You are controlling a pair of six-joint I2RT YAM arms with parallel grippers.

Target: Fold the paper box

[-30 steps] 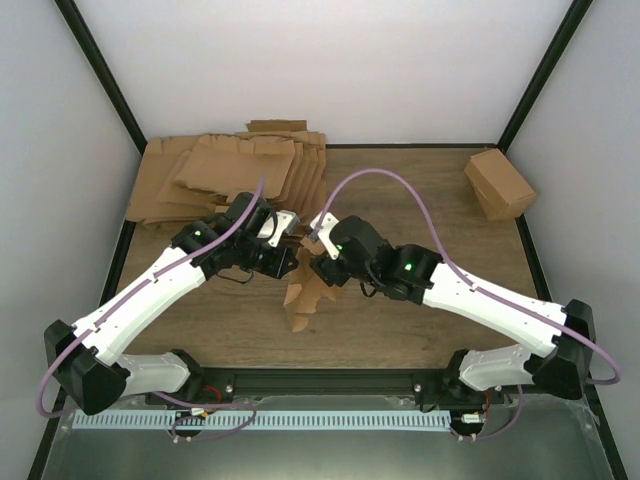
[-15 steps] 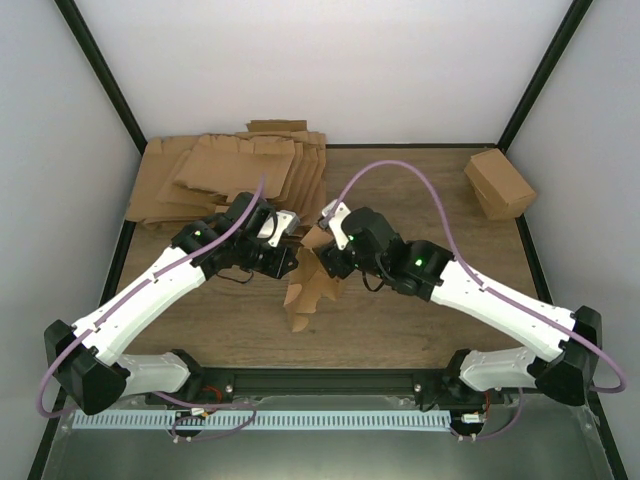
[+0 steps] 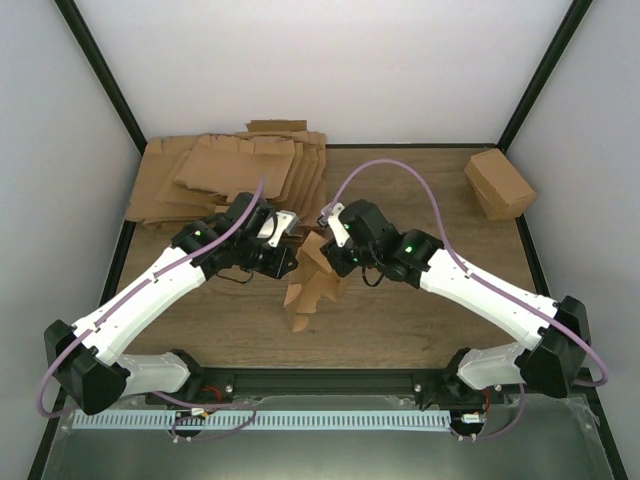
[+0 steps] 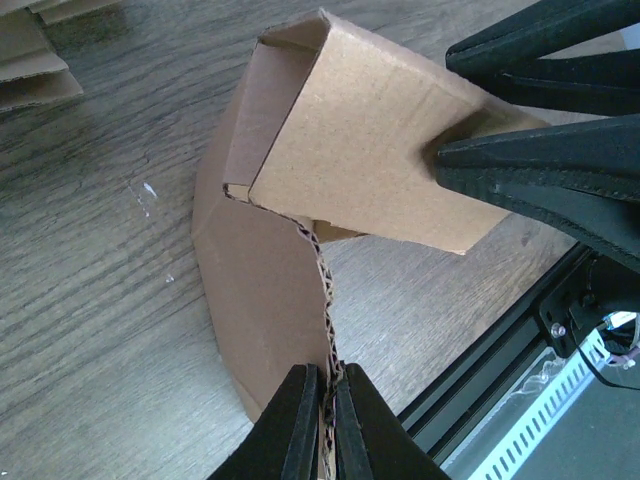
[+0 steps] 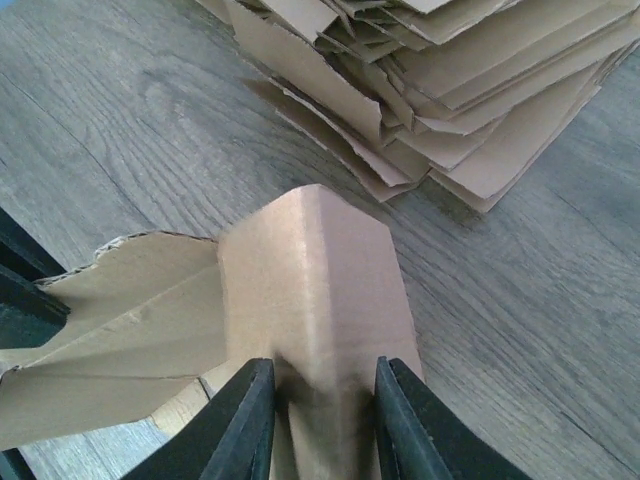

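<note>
While both arms meet over the middle of the table (image 3: 420, 320), the paper box (image 3: 312, 285) sits half-folded between them, held only by the left gripper.

Left gripper (image 4: 322, 385) is pinched tight on a raw corrugated edge of the sheet, fingers nearly together with only the card between them. Right gripper (image 5: 322, 395) is still part open, its fingers on either side of a folded-over ridge on the same box, and one panel stands up like a little open sleeve. Lower flaps hang toward the near edge; can't tell if they touch the wood. Big pile of flat sheets (image 3: 235, 175) sits in the far left corner, and a finished cardboard cuboid (image 3: 500, 183) is way off at far right.
</note>
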